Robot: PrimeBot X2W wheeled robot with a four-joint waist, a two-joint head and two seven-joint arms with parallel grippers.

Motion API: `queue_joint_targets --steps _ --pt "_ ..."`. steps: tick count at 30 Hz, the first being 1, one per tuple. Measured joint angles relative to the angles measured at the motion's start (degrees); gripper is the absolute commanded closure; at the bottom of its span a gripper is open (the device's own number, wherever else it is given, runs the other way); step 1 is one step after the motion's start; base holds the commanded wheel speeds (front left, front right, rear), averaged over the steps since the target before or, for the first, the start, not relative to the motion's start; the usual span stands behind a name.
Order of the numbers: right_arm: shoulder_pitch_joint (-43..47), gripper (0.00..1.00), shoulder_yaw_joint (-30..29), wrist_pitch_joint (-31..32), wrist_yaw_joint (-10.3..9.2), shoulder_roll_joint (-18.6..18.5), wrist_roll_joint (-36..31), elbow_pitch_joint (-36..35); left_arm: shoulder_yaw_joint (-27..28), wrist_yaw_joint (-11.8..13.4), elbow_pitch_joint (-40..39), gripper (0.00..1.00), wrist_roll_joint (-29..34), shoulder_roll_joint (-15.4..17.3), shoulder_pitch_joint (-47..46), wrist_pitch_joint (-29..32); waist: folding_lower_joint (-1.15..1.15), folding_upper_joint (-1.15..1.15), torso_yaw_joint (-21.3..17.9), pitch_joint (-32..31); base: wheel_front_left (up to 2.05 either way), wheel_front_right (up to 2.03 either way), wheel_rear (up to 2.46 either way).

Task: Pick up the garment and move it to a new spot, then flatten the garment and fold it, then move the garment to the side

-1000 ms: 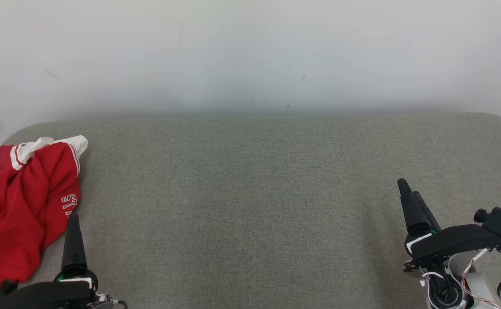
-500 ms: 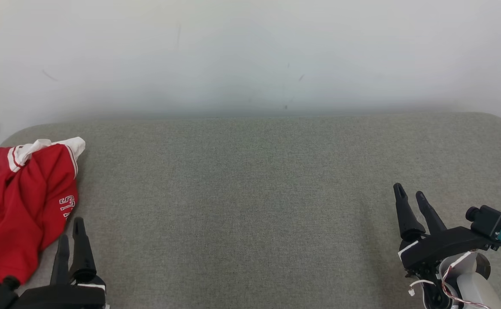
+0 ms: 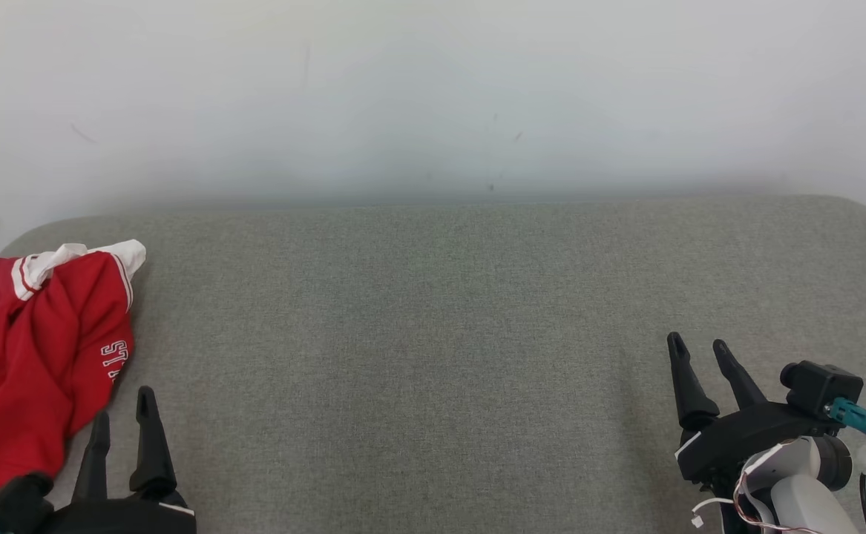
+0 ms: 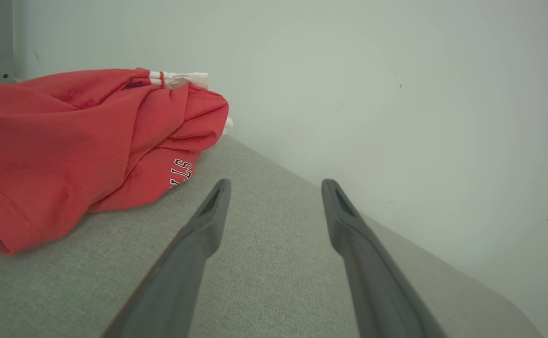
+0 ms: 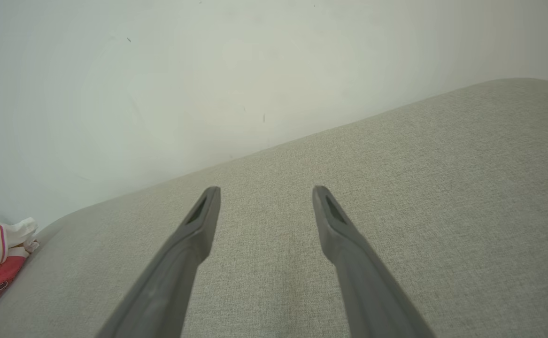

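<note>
Pickup pending: our left hand [image 3: 122,406] and right hand [image 3: 696,343] gape empty; next we grasp the crumpled red white-trimmed garment [image 3: 24,356].

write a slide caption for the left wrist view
Left gripper with open fingers aimed across the grey woven fabric surface, a crumpled red garment with white striped trim lying apart to its left
</note>
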Motion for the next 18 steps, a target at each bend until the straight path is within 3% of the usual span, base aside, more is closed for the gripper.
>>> queue_joint_targets --steps 18 --pt "-0.94 0.0 1.25 -2.5 0.0 -0.12 -10.53 2.34 -1.82 -0.2 1.76 0.0 11.32 3.02 0.78 -0.63 0.0 0.0 -0.44 -0.73 0.0 0.0 0.0"
